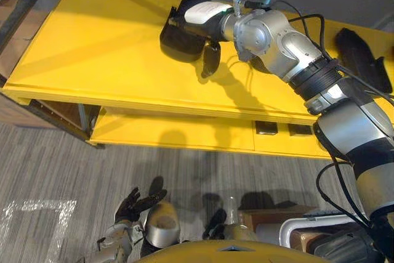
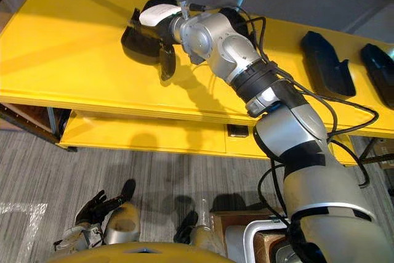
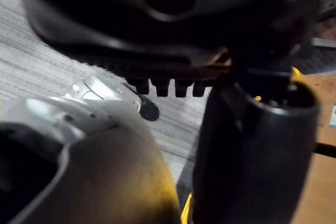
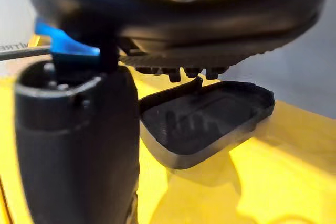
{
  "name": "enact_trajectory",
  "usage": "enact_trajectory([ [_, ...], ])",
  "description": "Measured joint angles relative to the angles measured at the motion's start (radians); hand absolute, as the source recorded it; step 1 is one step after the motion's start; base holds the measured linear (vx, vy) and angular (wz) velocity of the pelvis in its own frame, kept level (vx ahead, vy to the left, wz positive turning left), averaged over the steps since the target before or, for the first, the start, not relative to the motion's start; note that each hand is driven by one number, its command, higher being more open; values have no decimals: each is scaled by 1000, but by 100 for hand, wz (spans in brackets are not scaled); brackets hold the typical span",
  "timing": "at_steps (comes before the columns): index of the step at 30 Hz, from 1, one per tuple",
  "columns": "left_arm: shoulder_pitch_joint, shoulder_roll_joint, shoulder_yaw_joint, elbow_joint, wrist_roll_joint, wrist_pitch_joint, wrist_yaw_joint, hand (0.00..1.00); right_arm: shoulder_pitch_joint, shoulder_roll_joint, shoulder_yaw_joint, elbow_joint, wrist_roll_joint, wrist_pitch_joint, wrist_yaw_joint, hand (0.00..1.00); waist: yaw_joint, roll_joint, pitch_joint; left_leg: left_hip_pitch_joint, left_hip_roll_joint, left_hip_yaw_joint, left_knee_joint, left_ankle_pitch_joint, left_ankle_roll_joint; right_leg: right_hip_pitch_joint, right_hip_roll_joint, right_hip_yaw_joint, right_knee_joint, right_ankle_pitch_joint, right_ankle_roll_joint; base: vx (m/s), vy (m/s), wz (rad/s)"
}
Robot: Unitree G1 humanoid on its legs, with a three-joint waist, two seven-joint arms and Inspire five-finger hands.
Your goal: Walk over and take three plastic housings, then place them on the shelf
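The right hand [image 1: 197, 16] is stretched out over the yellow shelf [image 1: 92, 53] and it is loose, not clamped. Its thumb [image 4: 79, 145] stands straight and free, and its fingers [image 4: 178, 72], only a little bent, reach to the upper rim of a black housing [image 4: 207, 121]. The housing sits directly under the fingers and beside the thumb, lying flat on the yellow top.

I judge that the step in hand is the setting down of one housing on the shelf, though it could also be the taking of it. If it is a setting down, the next move calls for lifting the hand straight away, so that no finger catches the rim and drags the piece.

The housing is a shallow, hollow shell of matte black plastic with rounded corners, a thin raised rim and low ribs inside. It looks light and stiff, and its edge is narrow to grip.

Further along the arm's side from the hand, well apart, two other housings [image 2: 326, 63] [image 2: 378, 72] of the same dark plastic lie on the same smooth, painted top. Below the hand is a lower board [image 1: 172, 132], also yellow.

The left hand [image 1: 136, 204] hangs low over the grey striped floor [image 1: 55, 158], fingers relaxed and holding nothing.
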Motion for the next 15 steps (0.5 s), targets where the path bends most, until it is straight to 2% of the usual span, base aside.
enact_trajectory([
  [4, -24, -8, 7, 19, -1, -3, 3, 100, 5, -59, 0, -71, 138, 1, -22, 100, -19, -4, -22, 36, 2, 29, -15, -1, 0, 10, 1, 26, -1, 2, 0, 3, 0, -19],
  [8, -46, -27, 4, 10, 12, -71, 78, 100, 28, -98, -37, -143, 212, 0, -199, 100, -61, -11, -64, 56, 5, 63, -26, -1, 1, 10, 7, 57, -20, 19, 1, -14, 6, -23],
  [9, -49, -33, 4, -2, 12, -79, 99, 100, 40, -110, -59, -161, 226, -2, -230, 100, -61, -11, -65, 61, 5, 70, -28, -2, 2, 11, 7, 64, -22, 22, 1, -11, 14, -23],
  [13, -36, -74, 56, -230, 34, -111, 265, 100, 178, -231, -299, -353, 348, 15, -379, 100, -84, -11, -67, 76, -3, 87, -27, -3, 6, 22, 2, 77, -39, 38, 5, -13, 22, -12],
  [15, -11, -86, 120, -406, 36, -143, 359, 100, 368, -304, -524, -495, 427, 36, -470, 100, -95, -8, -84, 83, -10, 99, -21, -12, 11, 28, -3, 91, -49, 45, 11, 7, 28, -14],
])
